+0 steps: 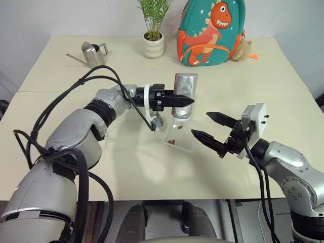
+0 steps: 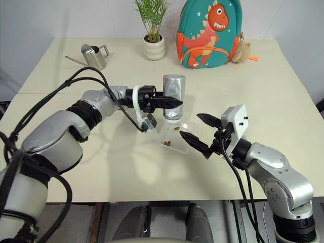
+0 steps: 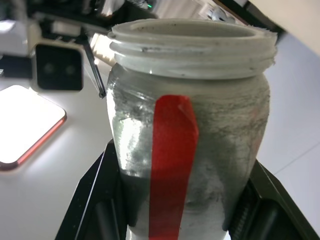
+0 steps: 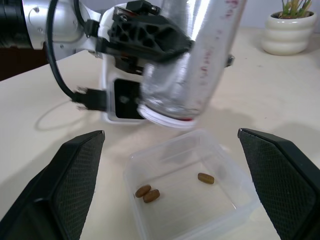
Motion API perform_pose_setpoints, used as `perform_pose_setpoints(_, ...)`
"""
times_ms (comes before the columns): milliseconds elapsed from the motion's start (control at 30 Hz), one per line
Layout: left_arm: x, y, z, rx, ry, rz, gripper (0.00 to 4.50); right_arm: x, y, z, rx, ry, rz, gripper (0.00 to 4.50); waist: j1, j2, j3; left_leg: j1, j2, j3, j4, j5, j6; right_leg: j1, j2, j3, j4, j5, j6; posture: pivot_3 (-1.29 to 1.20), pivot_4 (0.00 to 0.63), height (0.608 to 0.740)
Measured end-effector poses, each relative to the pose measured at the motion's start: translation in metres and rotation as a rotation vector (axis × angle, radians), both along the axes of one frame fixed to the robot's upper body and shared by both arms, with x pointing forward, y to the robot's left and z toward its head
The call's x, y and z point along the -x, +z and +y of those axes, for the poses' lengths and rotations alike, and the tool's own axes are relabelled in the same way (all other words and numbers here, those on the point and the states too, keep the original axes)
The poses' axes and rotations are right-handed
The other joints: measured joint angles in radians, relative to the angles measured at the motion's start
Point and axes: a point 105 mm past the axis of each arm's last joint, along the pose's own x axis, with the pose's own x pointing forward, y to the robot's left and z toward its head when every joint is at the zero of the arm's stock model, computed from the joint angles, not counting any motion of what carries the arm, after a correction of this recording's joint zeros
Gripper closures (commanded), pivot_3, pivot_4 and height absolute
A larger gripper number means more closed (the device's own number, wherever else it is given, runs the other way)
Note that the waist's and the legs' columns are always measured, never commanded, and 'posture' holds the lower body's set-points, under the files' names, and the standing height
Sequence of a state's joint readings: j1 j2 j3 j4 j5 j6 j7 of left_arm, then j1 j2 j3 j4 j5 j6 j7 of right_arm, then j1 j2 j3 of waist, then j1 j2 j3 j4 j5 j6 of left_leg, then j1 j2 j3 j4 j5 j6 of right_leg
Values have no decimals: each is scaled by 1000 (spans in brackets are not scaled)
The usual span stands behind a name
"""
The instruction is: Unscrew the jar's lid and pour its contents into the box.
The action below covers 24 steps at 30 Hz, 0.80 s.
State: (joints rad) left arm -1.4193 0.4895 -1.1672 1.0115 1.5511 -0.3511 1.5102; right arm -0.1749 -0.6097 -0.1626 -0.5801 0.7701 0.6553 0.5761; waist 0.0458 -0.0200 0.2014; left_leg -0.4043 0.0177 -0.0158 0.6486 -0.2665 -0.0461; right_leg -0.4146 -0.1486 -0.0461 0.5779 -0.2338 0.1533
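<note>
My left gripper (image 1: 189, 101) is shut on the jar (image 1: 185, 90), a silvery cylinder with a red stripe (image 3: 170, 165). I hold it upside down, its white threaded mouth (image 4: 165, 119) bare and just above the box (image 1: 188, 146). The box is a clear plastic tub on the table, and the contents, three brown pellets (image 4: 148, 193), lie on its floor. My right gripper (image 1: 201, 123) stands open beside the box, on its right, with nothing between its fingers. The lid is out of view.
At the back of the cream table (image 1: 263, 86) stand a steel watering can (image 1: 94, 53), a potted plant (image 1: 153, 44) and a green dinosaur backpack (image 1: 210, 33) with a small plush toy (image 1: 245, 49) beside it.
</note>
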Motion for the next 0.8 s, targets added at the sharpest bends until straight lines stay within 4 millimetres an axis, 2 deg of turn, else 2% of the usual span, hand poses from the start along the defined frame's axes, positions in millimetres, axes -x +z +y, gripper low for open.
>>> perform_pose_setpoints(67,3,7,4,37,7,151,2557,1,0,0,8,9,0,14,0,0,0,0,0,0,0,0,0,0,0,0,0,0,0,0,150,740)
perform_pose_setpoints(167,-10,18,18,155,155,538,2557,1,1,0,25,33,-1,14,-3,0,0,0,0,1,1,0,-1,0,0,0,1,0,-1,0,150,740)
perform_pose_setpoints(233,-19,19,39,285,230,821,2557,1,1,-2,42,54,2,14,-12,1,0,1,0,1,2,0,0,0,-1,0,1,1,-1,0,150,740)
perform_pose_setpoints(300,-33,17,65,502,283,1086,2557,0,2,-3,57,78,2,14,-22,1,-1,2,0,2,3,0,0,1,-1,1,2,1,-1,0,150,740)
perform_pose_setpoints(333,-35,16,69,547,289,1131,2557,0,2,-3,61,82,2,14,-22,1,-1,2,0,2,3,0,0,1,-1,1,2,1,-1,0,150,740)
perform_pose_setpoints(367,-43,6,81,614,334,1247,2557,0,2,-5,72,88,6,14,-23,-2,1,1,1,1,5,0,1,1,0,0,5,1,-1,0,150,740)
perform_pose_setpoints(400,-51,7,91,704,355,1365,2557,0,2,-3,79,113,7,14,-22,-1,1,2,0,1,7,0,2,2,-1,1,6,1,-1,0,150,740)
perform_pose_setpoints(433,-67,10,123,956,331,1579,2557,-1,6,-1,104,153,-3,14,-25,0,0,2,0,2,10,-1,3,2,-1,3,8,2,-1,0,150,740)
perform_pose_setpoints(467,-75,2,158,1152,314,1753,2557,-2,9,0,133,185,-12,14,-36,0,0,3,0,2,11,-2,4,3,-1,3,9,2,-1,0,150,740)
perform_pose_setpoints(533,-78,-19,202,1387,292,1932,2557,-3,9,-3,155,199,-16,14,-49,0,0,6,0,1,11,-2,5,5,0,3,10,2,-1,0,150,740)
perform_pose_setpoints(667,-68,-55,257,1701,272,2101,2557,-6,3,-3,181,232,3,14,-48,-1,0,7,0,1,11,-2,5,5,0,3,12,2,-1,0,150,740)
perform_pose_setpoints(800,-55,-61,302,1895,232,2077,2557,-6,2,-2,191,246,-1,14,-42,-4,-2,7,0,1,11,-2,5,5,0,3,11,2,-1,0,150,740)
